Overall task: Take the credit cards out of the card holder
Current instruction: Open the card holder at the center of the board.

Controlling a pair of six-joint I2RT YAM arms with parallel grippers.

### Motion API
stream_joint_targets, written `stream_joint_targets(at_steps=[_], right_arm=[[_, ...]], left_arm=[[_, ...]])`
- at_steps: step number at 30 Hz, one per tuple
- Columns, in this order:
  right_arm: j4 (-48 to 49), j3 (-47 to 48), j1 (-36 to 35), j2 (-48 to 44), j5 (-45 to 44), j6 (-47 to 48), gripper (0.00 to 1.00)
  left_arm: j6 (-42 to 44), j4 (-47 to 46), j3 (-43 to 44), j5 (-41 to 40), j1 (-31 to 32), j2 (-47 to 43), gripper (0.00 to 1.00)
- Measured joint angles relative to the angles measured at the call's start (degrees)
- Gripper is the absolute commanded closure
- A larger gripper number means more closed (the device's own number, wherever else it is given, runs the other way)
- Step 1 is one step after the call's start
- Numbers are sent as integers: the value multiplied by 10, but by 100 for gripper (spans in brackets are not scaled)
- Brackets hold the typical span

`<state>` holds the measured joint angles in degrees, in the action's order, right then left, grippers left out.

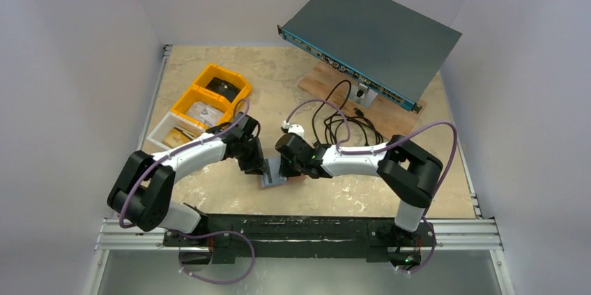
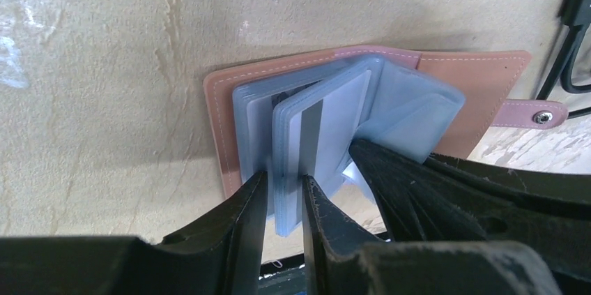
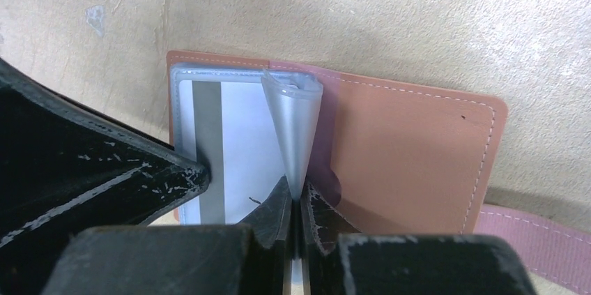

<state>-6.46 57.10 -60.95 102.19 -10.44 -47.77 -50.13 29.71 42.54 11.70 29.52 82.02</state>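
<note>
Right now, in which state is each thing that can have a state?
card holder, open, flat on the table.
snap strap, unfastened.
credit cards, not yet pulled out.
left claw, closing on a sleeve bundle.
right claw, shut on a single sleeve, lifted upright.

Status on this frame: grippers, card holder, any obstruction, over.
Left gripper closing on sleeve stack. Right gripper shut on one sleeve leaf. Card holder lies open, striped card not yet out. Nothing blocking.
</note>
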Motion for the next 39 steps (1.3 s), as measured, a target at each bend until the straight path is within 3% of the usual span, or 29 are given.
stream_joint_targets(at_steps=[11, 14, 21, 26, 33, 39], right_arm=[[79, -59, 24, -20, 59, -14, 100], [100, -78, 24, -26, 81, -21, 99], [151, -126, 33, -47, 122, -37, 97], [178, -157, 44, -65, 146, -48, 90], [190, -175, 47, -93, 156, -54, 66], [184, -176, 47, -136, 153, -55, 58]], left_arm=[[2, 82, 55, -98, 47, -46, 78], [3, 92, 66, -110, 51, -55, 82], [1, 48, 78, -75, 57, 28, 89], [-3, 15, 79, -43, 66, 82, 91], [-2, -11, 79, -30, 66, 90, 92], [2, -29, 79, -15, 72, 92, 91]])
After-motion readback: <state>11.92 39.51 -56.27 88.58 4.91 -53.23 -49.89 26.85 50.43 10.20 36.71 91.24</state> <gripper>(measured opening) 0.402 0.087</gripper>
